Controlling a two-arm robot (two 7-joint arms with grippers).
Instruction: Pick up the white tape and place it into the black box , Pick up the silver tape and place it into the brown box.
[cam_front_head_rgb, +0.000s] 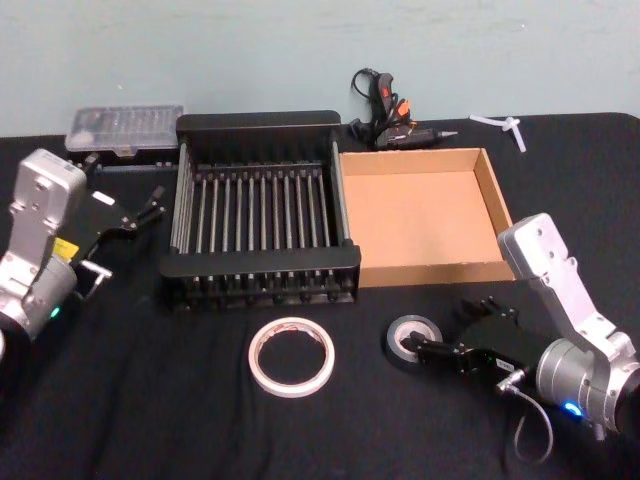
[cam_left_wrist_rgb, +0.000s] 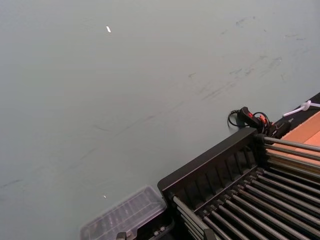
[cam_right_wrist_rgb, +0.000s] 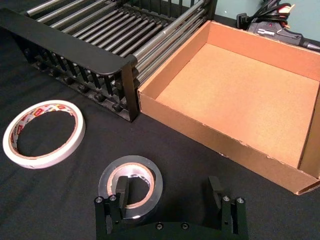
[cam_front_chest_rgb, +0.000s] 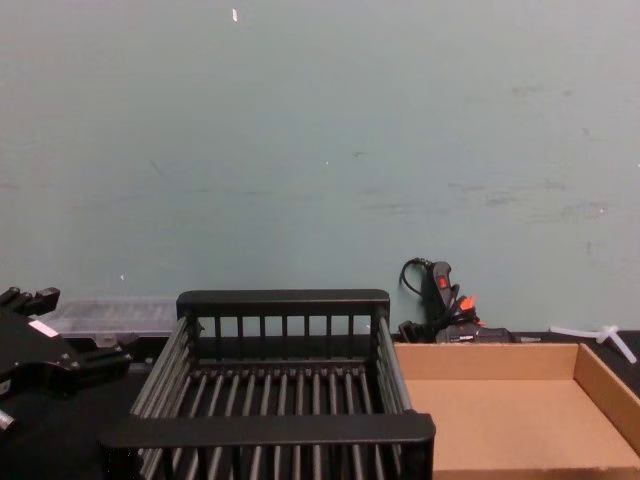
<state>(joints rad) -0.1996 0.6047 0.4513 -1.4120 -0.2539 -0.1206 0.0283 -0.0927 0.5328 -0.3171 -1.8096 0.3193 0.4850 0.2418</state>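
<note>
The silver tape (cam_front_head_rgb: 413, 338) (cam_right_wrist_rgb: 131, 186) lies flat on the black cloth in front of the brown box (cam_front_head_rgb: 425, 268) (cam_right_wrist_rgb: 240, 95). My right gripper (cam_front_head_rgb: 440, 330) (cam_right_wrist_rgb: 169, 194) is open and low at this roll, with one finger over its core and the other off to the side, apart from it. To the left, the white tape (cam_front_head_rgb: 291, 356) (cam_right_wrist_rgb: 44, 132) lies flat in front of the black box (cam_front_head_rgb: 260, 262) (cam_right_wrist_rgb: 75, 47) (cam_front_chest_rgb: 270, 430). Both boxes hold nothing. My left gripper (cam_front_head_rgb: 125, 188) (cam_front_chest_rgb: 80, 325) hangs open left of the black box.
A clear plastic case (cam_front_head_rgb: 125, 130) (cam_left_wrist_rgb: 125, 215) sits left of the black box's back end. A glue gun with its cable (cam_front_head_rgb: 390, 115) (cam_front_chest_rgb: 445, 305) lies behind the brown box. A small white piece (cam_front_head_rgb: 505, 127) rests at the far right. The wall stands close behind.
</note>
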